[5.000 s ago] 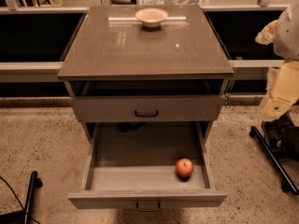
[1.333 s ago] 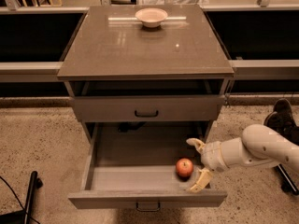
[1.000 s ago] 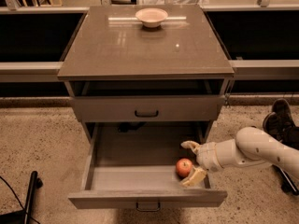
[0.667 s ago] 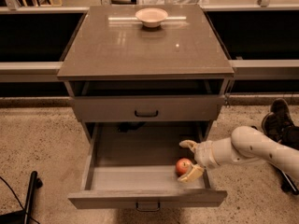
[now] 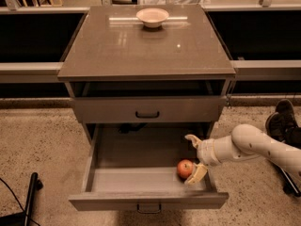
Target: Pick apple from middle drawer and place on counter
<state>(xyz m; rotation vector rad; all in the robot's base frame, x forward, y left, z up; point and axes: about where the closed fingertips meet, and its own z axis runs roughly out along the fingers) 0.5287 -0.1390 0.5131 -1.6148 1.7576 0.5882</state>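
While the end effector (image 5: 194,156) hangs inside the pulled-out middle drawer (image 5: 141,182), near its right wall, its two pale fingers (image 5: 197,173) stand apart, one toward the back of the drawer and one toward its front. Nothing is clamped between them. The apple (image 5: 185,168) lies on the drawer's grey floor just to the left of the end effector, right against the front finger; whether the two actually touch cannot be told. The rear finger is clear of the fruit. A white arm (image 5: 254,142) runs off to the right of the end effector, passing over the drawer's right edge and on toward the picture's right border.

Behind the end effector and above it sits the uppermost drawer (image 5: 188,109), its flat front almost closed and a small dark handle (image 5: 147,114) at its middle. Higher still, the desk (image 5: 141,51) spreads as a glossy grey-brown slab, well above and behind the end effector. A pale shallow bowl (image 5: 152,17) rests on it near the far edge, well apart from the end effector and somewhat to its left.

Ahead of the end effector is the middle drawer's front panel, with a dark handle (image 5: 149,207) under its middle. Speckled beige floor (image 5: 42,145) lies to the left of the cabinet, well away from the end effector, and a black pole-like object (image 5: 30,197) stands in the lower left corner. Something dark (image 5: 282,121) sits on the floor to the end effector's right, behind the arm; what it is cannot be told.
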